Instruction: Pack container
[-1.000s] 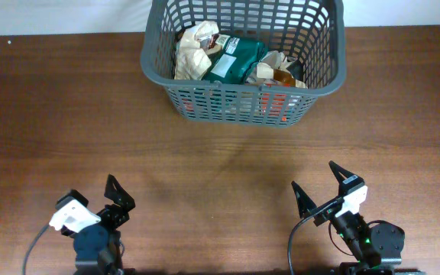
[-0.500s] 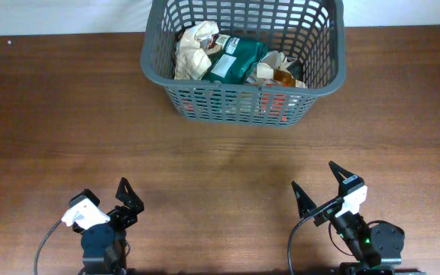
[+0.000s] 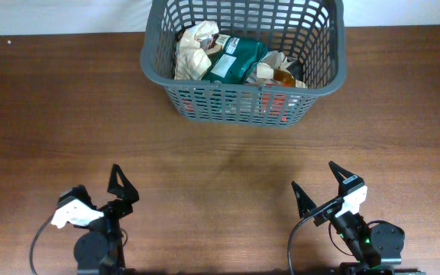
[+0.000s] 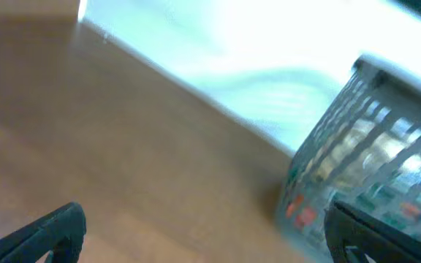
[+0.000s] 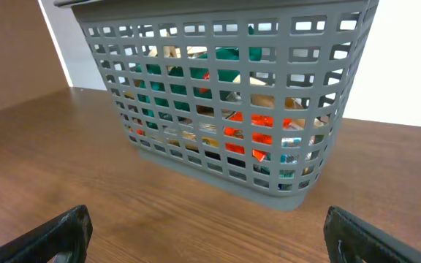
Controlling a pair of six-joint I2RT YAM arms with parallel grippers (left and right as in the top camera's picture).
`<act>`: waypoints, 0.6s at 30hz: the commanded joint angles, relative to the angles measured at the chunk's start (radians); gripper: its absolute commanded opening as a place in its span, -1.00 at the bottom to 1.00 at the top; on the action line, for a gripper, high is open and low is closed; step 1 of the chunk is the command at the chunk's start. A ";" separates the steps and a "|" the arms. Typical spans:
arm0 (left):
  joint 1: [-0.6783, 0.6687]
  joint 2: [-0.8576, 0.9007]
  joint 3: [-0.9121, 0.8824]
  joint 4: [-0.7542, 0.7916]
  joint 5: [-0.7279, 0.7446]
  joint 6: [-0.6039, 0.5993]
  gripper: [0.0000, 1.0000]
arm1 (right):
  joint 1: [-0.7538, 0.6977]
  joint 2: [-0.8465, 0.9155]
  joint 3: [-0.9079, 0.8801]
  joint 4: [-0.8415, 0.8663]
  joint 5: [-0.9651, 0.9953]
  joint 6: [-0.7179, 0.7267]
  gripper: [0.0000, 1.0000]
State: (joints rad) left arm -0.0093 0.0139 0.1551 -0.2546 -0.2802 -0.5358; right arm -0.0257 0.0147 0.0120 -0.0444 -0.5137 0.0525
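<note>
The container [image 3: 153, 67], a large dark grey lattice basket, stands at the far middle of the table and holds several snack packets, among them a green one [image 3: 234, 59] and a crumpled beige one [image 3: 193, 47]. It shows straight ahead in the right wrist view [image 5: 225, 109] and blurred at the right in the left wrist view [image 4: 371, 161]. My left gripper [image 3: 104, 192] is open and empty near the front left edge. My right gripper [image 3: 321, 186] is open and empty near the front right edge. Both are far from the basket.
The brown wooden table [image 3: 67, 114] stretches between the grippers and the basket. A white wall lies behind the table's far edge [image 3: 52, 15].
The left arm has shifted and turned a little at the front left, its fingers still pointing towards the far side. The right arm and basket have not moved.
</note>
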 commanded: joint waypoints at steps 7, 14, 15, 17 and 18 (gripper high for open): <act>0.022 -0.009 -0.118 0.212 -0.097 0.013 0.99 | 0.006 -0.010 -0.006 -0.005 0.013 0.005 0.98; 0.022 -0.009 -0.146 0.201 -0.079 0.024 0.99 | 0.006 -0.010 -0.006 -0.005 0.013 0.005 0.98; 0.022 -0.009 -0.146 0.201 -0.079 0.042 0.99 | 0.006 -0.010 -0.006 -0.005 0.013 0.005 0.98; 0.022 -0.009 -0.146 0.201 -0.079 0.087 0.99 | 0.006 -0.010 -0.006 -0.005 0.013 0.005 0.98; 0.022 -0.009 -0.146 0.201 -0.079 0.115 0.98 | 0.006 -0.010 -0.006 -0.005 0.013 0.005 0.98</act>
State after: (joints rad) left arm 0.0082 0.0109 0.0166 -0.0544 -0.3523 -0.5068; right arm -0.0250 0.0147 0.0120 -0.0444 -0.5137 0.0525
